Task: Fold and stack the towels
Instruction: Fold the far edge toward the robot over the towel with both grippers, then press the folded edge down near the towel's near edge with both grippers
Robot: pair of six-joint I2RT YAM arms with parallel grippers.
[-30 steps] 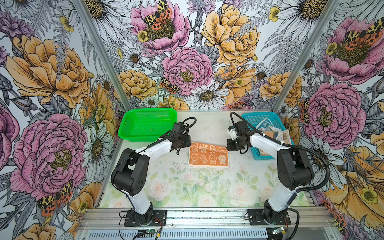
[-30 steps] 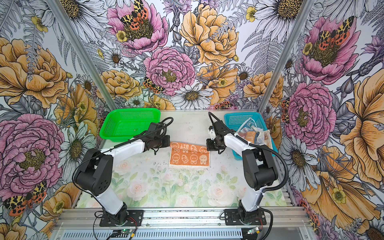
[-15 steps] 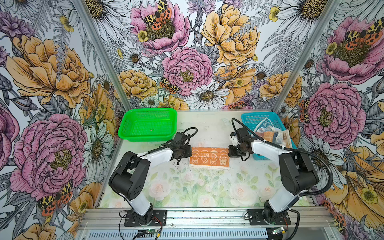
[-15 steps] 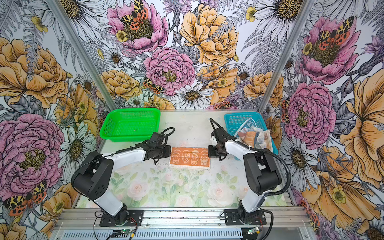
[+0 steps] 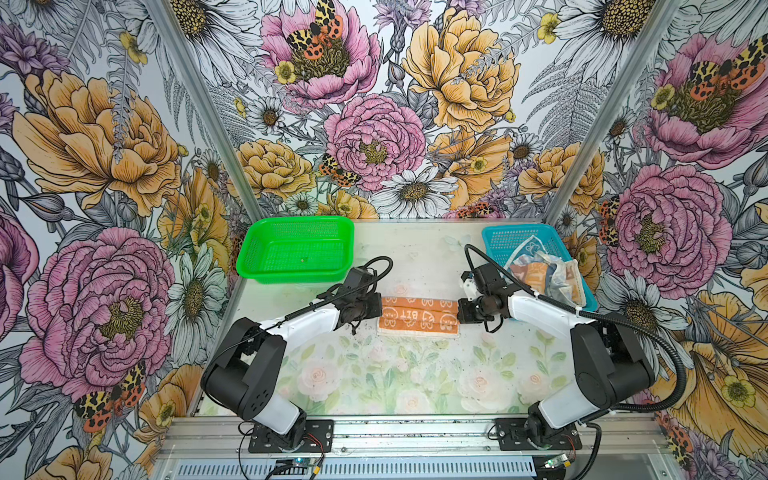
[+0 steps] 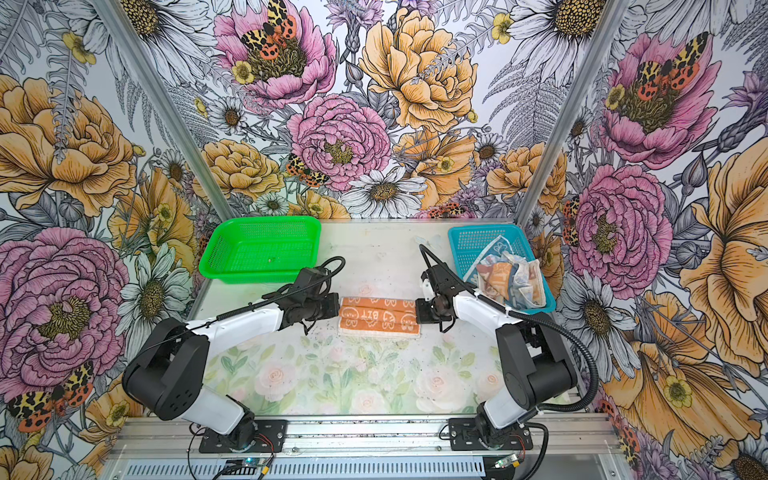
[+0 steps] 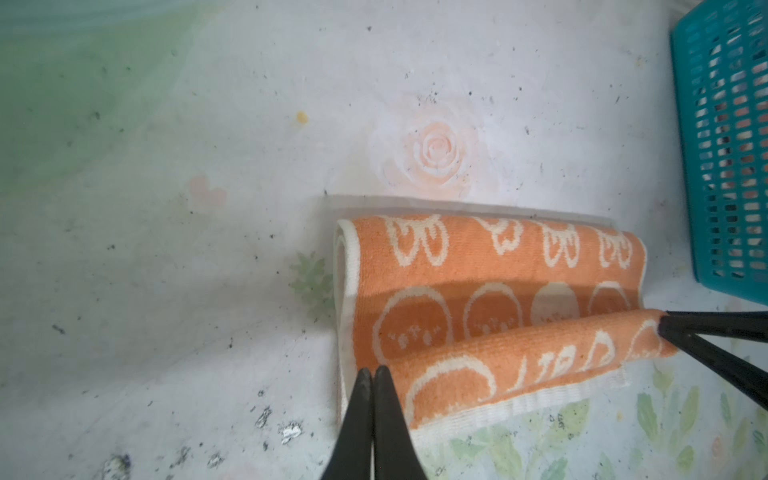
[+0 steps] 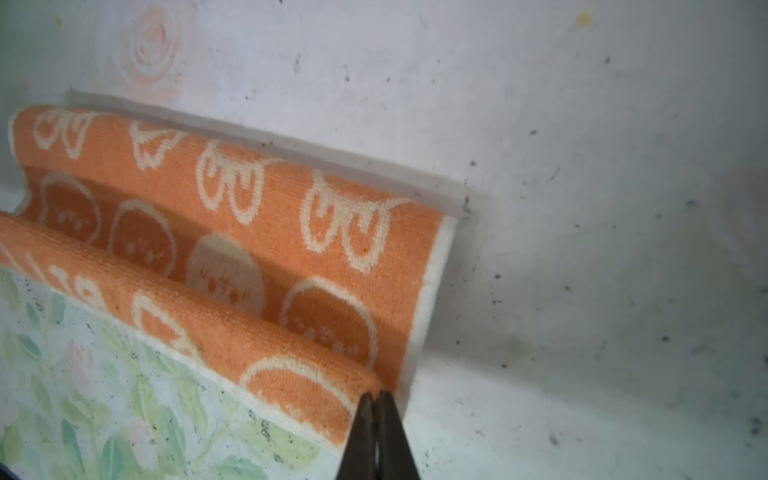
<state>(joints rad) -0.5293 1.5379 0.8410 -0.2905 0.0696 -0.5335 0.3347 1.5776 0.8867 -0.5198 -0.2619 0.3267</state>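
orange towel [image 5: 417,318] [image 7: 478,291]: we see it folded lengthwise on the table [image 5: 415,374], midway between the left and right edges and a little back of the middle. Its upper layer stops just short of the front hem, so a cream strip shows along it.
left gripper [image 5: 379,309] [image 7: 373,374]: its fingers are pressed together at the towel's left end, at the corner of the upper layer. We think they pinch that corner, though the tips cover the exact spot.
right gripper [image 5: 459,312] [image 8: 376,397]: its fingers are pressed together on the upper layer's right corner, which rises off the lower layer into the tips.
other towels [image 5: 544,276]: we see a crumpled heap of blue, orange and cream cloth inside the blue basket [image 5: 503,245].
blue basket: it stands at the back right corner of the table, along the right edge.
green basket [image 5: 282,249]: it stands at the back left corner, and a small speck lies on its floor.
arms: both reach in low from the front edge, one to each end of the orange towel.
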